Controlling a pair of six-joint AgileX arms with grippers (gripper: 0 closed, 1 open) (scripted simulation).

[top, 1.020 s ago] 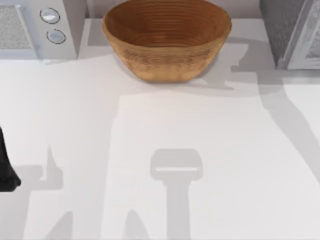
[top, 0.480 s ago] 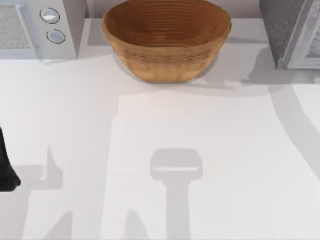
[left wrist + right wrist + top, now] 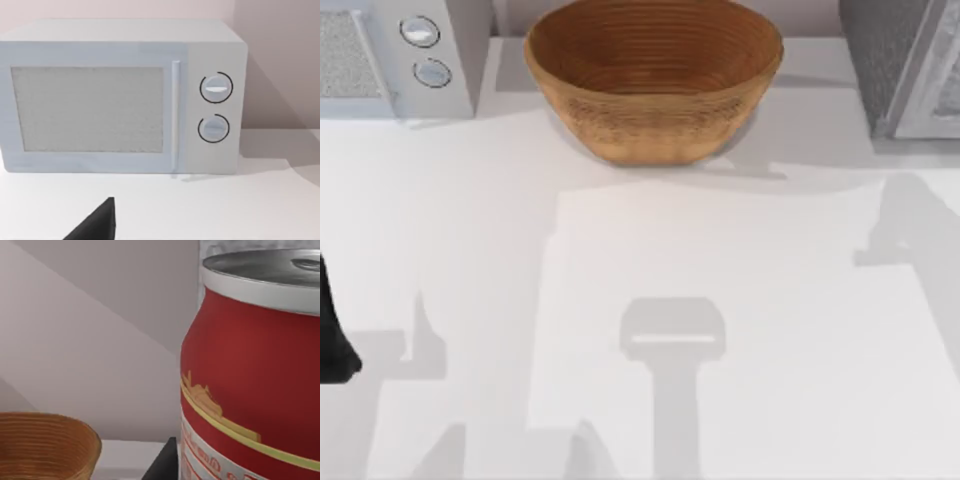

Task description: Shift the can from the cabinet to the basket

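The white table (image 3: 740,300) runs across the whole of my top view, bare but for grey shadows. At its far left corner stands a white microwave (image 3: 120,95) with a speckled door panel, a vertical handle and two round silver knobs; at the far right corner I see the grey edge of a cabinet (image 3: 905,65). Between them, at the far middle, sits the basket (image 3: 653,80), a round tan-brown woven bowl with ribbed rings inside, upright and holding nothing that I can see. My left arm (image 3: 332,330) is parked at the left edge of the table as a dark shape; I cannot tell how its fingers are set. In my right wrist view the can (image 3: 250,375) looms very close: a red body with a gold band and gold emblem, a white lower panel with red markings, and a shiny silver top. It stands upright, with the basket rim off to one side. I cannot tell whether my right gripper is holding it.
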